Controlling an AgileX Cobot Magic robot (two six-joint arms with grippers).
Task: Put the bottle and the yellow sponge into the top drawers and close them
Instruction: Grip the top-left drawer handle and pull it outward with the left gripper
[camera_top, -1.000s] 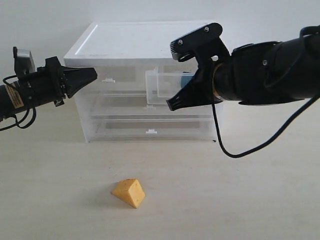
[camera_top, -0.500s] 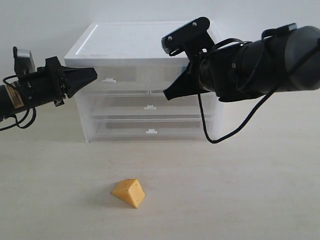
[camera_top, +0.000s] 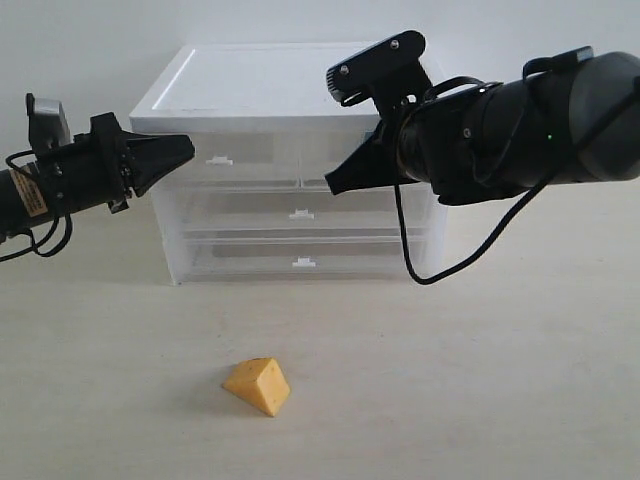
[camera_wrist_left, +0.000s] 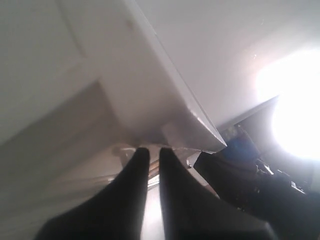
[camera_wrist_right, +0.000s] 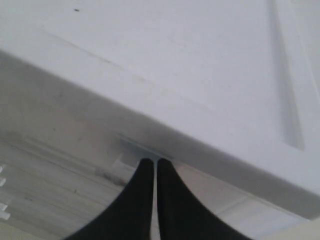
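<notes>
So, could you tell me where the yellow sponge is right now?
In the exterior view, the yellow sponge lies on the table, in front of the drawer unit, left of centre.

I work over a pale beige wood-grain tabletop (camera_top: 500, 400) that runs back to a plain off-white wall (camera_top: 90, 40). A white and translucent plastic drawer cabinet (camera_top: 270, 85) stands on it, close against that wall. The light is soft and even. In the left wrist view, a bright white glare (camera_wrist_left: 295, 110) burns out one side.
</notes>
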